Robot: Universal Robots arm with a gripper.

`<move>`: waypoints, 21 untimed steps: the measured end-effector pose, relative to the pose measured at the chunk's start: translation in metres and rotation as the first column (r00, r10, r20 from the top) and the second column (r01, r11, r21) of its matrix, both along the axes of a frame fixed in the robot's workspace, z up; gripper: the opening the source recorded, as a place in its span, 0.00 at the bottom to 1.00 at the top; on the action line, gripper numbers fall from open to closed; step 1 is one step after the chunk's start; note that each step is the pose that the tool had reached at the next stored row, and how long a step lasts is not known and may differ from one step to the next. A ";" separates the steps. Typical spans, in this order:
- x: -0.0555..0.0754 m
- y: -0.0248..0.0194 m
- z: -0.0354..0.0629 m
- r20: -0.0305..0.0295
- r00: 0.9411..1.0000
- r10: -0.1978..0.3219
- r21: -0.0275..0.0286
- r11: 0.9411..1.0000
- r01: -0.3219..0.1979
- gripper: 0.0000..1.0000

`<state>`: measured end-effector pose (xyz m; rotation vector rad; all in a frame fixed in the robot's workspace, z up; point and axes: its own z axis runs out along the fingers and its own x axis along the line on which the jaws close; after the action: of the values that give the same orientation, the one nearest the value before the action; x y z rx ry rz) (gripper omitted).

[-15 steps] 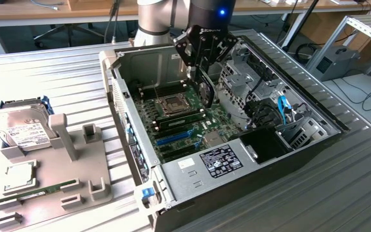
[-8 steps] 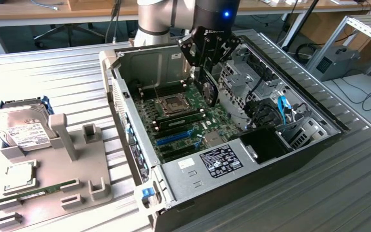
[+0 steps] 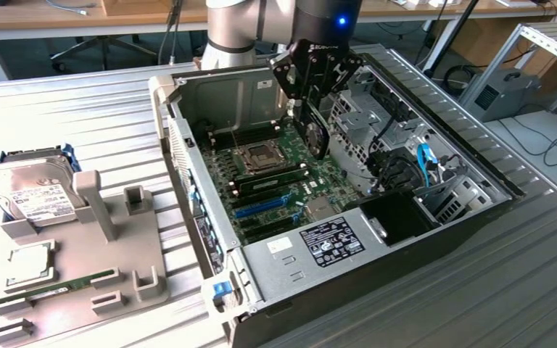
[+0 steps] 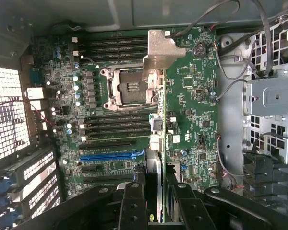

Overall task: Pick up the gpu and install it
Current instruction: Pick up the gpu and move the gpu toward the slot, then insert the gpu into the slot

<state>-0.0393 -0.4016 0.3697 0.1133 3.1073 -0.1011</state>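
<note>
One computer case [image 3: 423,243] is being carried open on the worktop [image 3: 521,290], one motherboard [image 4: 192,110] lying inside. One gpu [image 3: 316,136] is being gripped by the clenched hand [image 3: 315,100] over the motherboard, edge-on, long axis near upright, bracket end pointing up.

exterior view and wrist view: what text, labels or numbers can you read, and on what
No text can be read with confidence.
hard drive, white label: print too small to read.
power supply, black label: symbols and print blurred.
white sticker beside that label: too small to read.
motherboard, white markings: too small to read.
</note>
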 end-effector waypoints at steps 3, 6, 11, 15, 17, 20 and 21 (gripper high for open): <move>0.000 0.0000 0.0000 0.000 1.000 0.000 0.000 1.000 0.000 0.26; 0.000 0.0000 0.0000 0.000 1.000 0.000 0.000 1.000 0.000 0.26; 0.000 0.0000 0.0000 0.000 1.000 0.031 0.000 1.000 -0.031 0.26; 0.000 0.0001 0.0000 0.000 0.998 0.060 0.000 0.998 -0.060 0.26; 0.000 0.0001 0.0000 0.000 0.997 0.076 0.000 0.997 -0.076 0.26; 0.000 0.0001 0.0000 0.000 0.995 0.099 0.000 0.995 -0.099 0.26; 0.000 0.0001 0.0000 0.000 0.994 0.105 0.000 0.994 -0.105 0.26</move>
<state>-0.0393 -0.4015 0.3697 -0.0506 3.1056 -0.0984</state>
